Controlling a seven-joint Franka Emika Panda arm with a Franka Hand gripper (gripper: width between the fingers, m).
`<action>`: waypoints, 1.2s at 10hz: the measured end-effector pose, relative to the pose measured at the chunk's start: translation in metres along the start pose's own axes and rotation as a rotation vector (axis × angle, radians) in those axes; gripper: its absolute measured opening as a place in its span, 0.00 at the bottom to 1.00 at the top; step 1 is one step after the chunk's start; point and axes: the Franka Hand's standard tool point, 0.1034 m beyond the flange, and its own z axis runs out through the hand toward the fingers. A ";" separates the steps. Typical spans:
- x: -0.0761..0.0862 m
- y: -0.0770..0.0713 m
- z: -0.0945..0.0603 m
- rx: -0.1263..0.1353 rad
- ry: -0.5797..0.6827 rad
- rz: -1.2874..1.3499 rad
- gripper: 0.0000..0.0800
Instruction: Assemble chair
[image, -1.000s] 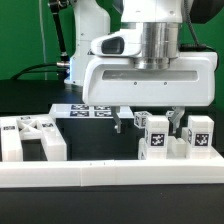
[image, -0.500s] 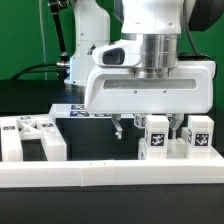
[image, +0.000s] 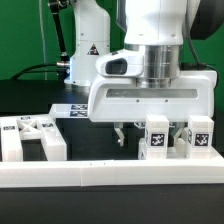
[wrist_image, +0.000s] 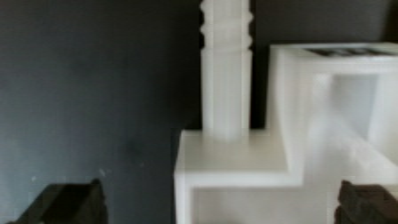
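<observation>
Two dark fingers (wrist_image: 68, 203) of the claw (image: 152, 140) stand spread wide, gripping nothing, with a tagged chair piece (image: 157, 139) between them on the tabletop (image: 90, 138). We judge the step in hand to be grasping that piece. We would centre it between the fingers, come down squarely, and close on its flat sides without nudging the neighbouring part (image: 199, 135) just beside it. More chair parts (image: 30, 135) lie well apart at the exterior view's left, behind the long white rail (image: 110, 172). We see no container; every part lies loose.
</observation>
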 end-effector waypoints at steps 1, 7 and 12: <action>-0.002 0.001 0.004 -0.003 -0.004 0.000 0.81; -0.006 0.002 0.014 -0.009 -0.017 0.006 0.48; -0.007 0.007 0.012 -0.009 -0.021 0.013 0.41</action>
